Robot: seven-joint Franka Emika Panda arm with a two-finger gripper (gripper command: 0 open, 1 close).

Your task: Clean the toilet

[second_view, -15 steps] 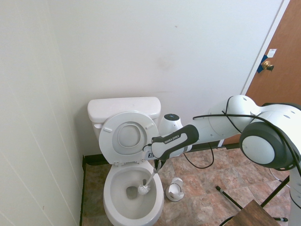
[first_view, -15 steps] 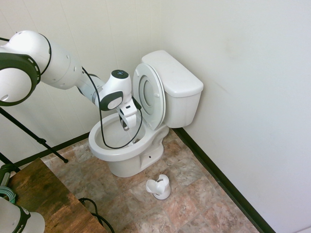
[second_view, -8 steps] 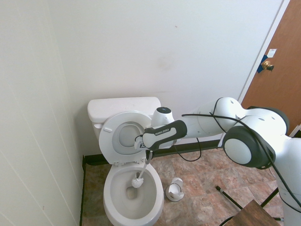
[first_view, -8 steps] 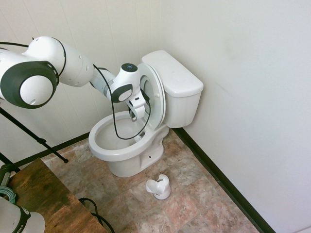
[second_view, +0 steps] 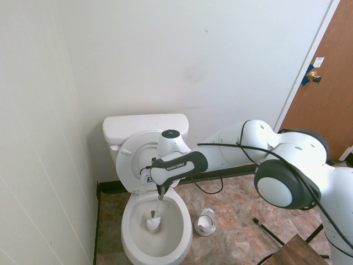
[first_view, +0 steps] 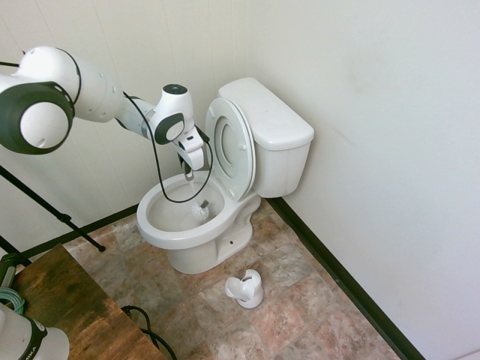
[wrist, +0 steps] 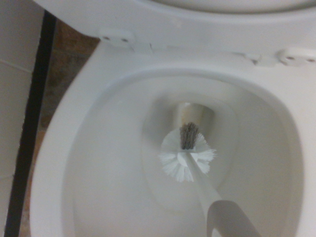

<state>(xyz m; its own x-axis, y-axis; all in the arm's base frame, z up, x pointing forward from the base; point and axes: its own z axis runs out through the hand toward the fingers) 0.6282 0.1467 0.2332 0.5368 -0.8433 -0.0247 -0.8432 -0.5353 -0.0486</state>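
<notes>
Mid-scrub: end effector (second_view: 160,191) clamped on brush (second_view: 153,223), bristle head down inside bowl of toilet (first_view: 225,236), set in the room's corner, lid up. Next, likely: sweeping bristles around the bowl wall.

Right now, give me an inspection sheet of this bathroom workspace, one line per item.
Surface: brown stone-look tile floor, no spills seen.
Job's things: toilet, lid and seat raised; brush head down inside the bowl.
Clutter: empty white brush holder on the floor beside the toilet.
Hand: hand above the bowl, pointing down, shut on the brush handle.
Cables: black cable looping from the arm over the bowl.
Surroundings: white walls, black baseboard, brown door, wooden table corner.
</notes>
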